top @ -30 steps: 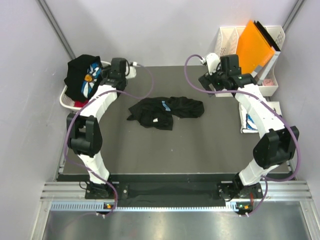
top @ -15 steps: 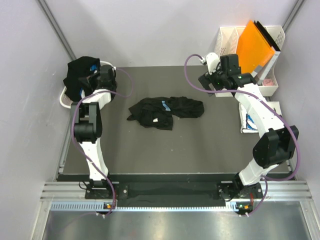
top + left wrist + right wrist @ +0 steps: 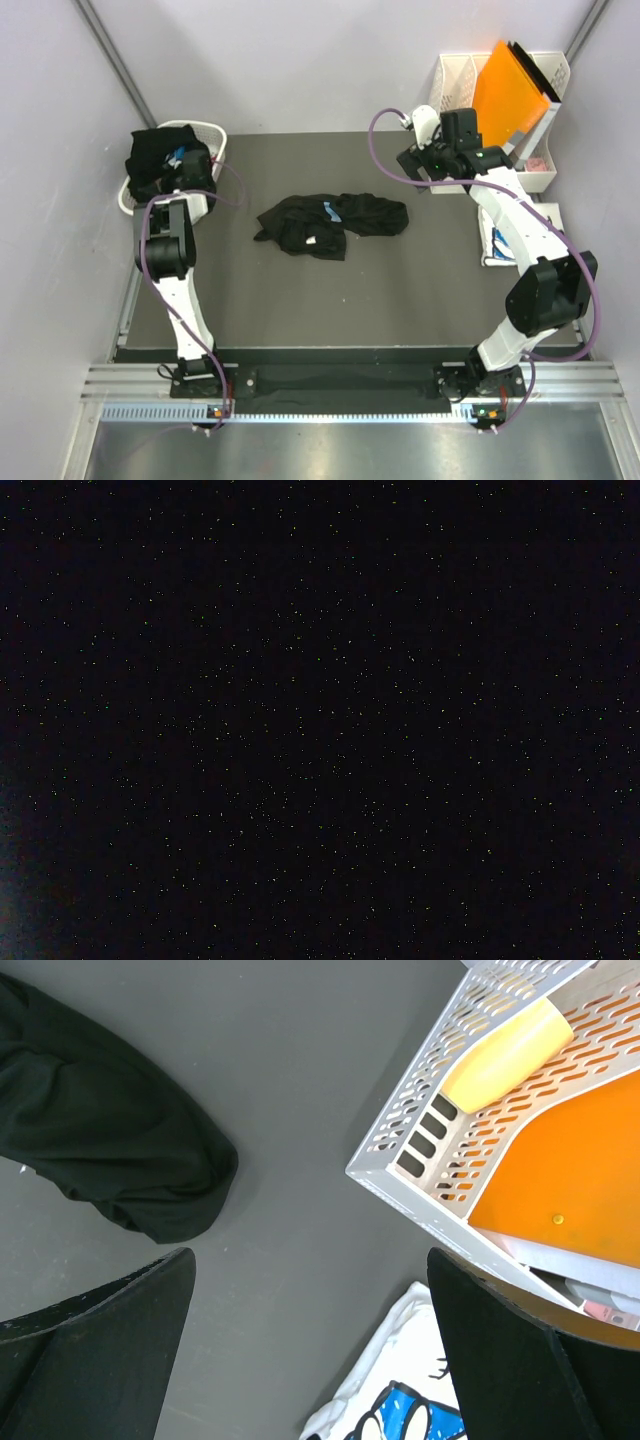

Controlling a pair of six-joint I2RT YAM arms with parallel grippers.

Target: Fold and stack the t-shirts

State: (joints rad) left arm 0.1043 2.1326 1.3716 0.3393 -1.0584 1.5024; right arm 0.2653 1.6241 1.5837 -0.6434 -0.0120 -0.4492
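Left end effector (image 3: 184,160) pressed together, buried in black cotton tees (image 3: 150,158) in white mesh basket (image 3: 214,131), maybe pinching cloth; right end effector (image 3: 310,1260) spread.

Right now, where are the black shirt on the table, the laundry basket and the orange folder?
black shirt (image 3: 330,222): top view, middle of the crumpled heap.
laundry basket (image 3: 210,128): top view, far right rim.
orange folder (image 3: 512,95): top view, middle of its orange face.

- Pale lilac-grey walls (image 3: 330,60) close off the far, left and right sides; lighting is even.
- Dark grey matte table (image 3: 400,290).
- Slotted aluminium rail (image 3: 350,378) along its near edge.
- Brushed metal panel (image 3: 350,450) nearer still.
- Grey struts (image 3: 112,60) slant across both far corners.
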